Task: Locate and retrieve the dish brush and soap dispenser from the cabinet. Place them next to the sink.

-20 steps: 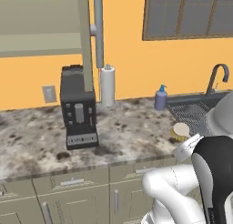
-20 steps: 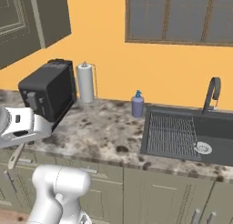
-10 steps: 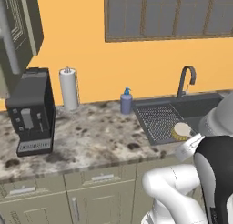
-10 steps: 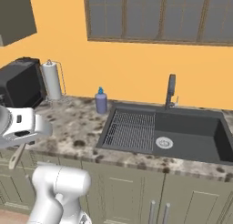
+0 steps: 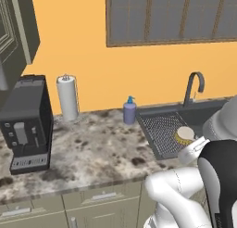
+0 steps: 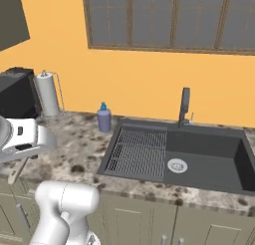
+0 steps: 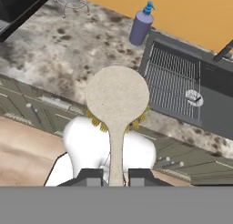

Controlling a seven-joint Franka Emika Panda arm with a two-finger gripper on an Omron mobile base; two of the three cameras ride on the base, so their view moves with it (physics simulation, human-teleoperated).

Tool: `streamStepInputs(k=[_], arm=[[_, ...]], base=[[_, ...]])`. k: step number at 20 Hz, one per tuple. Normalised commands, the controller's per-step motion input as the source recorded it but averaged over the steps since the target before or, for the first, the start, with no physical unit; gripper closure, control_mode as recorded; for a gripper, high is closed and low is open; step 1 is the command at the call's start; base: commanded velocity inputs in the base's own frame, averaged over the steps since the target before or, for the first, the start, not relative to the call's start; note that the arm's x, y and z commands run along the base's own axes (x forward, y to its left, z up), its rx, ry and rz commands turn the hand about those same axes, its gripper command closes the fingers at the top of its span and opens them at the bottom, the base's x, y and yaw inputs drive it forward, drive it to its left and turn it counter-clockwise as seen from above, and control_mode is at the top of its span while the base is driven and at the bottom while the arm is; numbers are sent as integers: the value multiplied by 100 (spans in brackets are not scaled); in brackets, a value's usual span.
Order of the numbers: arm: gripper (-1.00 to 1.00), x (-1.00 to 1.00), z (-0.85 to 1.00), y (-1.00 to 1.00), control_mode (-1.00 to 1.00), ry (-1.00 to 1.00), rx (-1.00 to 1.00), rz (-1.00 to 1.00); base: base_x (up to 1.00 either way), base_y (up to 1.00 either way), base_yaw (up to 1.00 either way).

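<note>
Speckled stone table [image 7: 68, 50] runs under an orange wall, with the sink [image 6: 199, 159] set in at its right. In the hand view the claw [image 7: 116, 176] is closed on the dish brush [image 7: 117, 100], stem between the fingers, long axis running 6 to 12, round head toward 12. At 1 o'clock the soap dispenser [image 7: 140, 26] stands upright just beside the sink's rim, bare table around it.
</note>
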Motion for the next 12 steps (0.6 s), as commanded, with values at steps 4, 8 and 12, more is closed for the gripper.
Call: streamStepInputs(k=[4, 8, 12], arm=[[100, 0, 0, 0, 100, 0, 0, 0], [100, 0, 0, 0, 100, 0, 0, 0], [100, 0, 0, 0, 100, 0, 0, 0]], base=[[61, 0, -4], [38, 0, -1], [1, 0, 0]])
